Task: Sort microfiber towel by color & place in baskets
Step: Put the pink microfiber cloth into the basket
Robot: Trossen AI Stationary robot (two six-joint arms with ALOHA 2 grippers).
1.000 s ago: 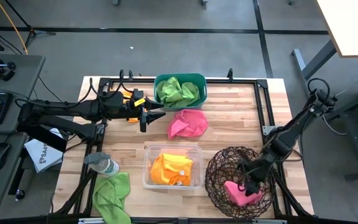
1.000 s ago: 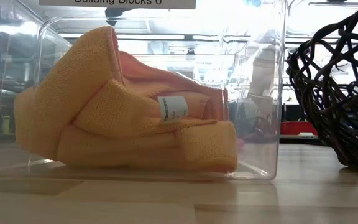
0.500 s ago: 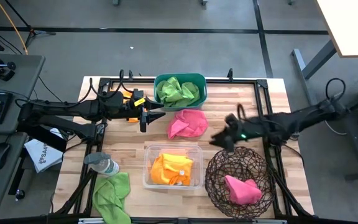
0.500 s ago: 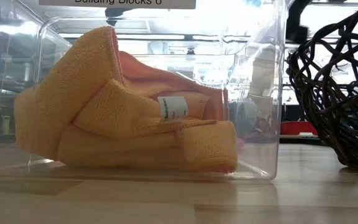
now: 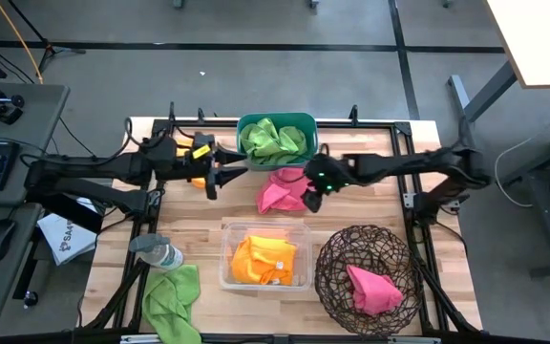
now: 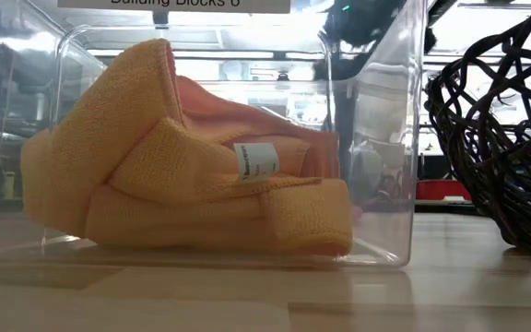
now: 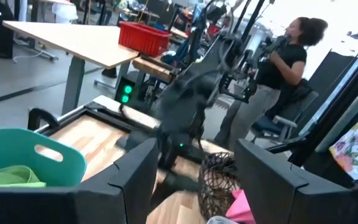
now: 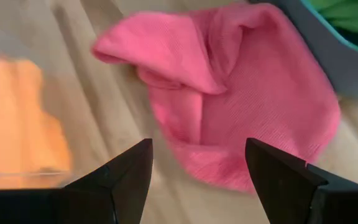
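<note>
One hot pink microfiber towel (image 5: 285, 190) under the right claw (image 5: 311, 198), fingers spread; a shallow pinch risks dropping it outside the round dark-brown wire basket (image 5: 366, 245).

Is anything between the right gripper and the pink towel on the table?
Nothing visible. The right gripper is open directly over the pink towel, which lies bare on the table beside the teal tub.

— Where's my right gripper (image 5: 310, 194) sitting?
— Right arm reaches far across toward the middle of the table, fingers (image 8: 122, 177) spread wide and holding nothing.
— And my left gripper (image 5: 220, 172)?
— Left arm lies stretched level, waiting, its jaws apart too.
</note>
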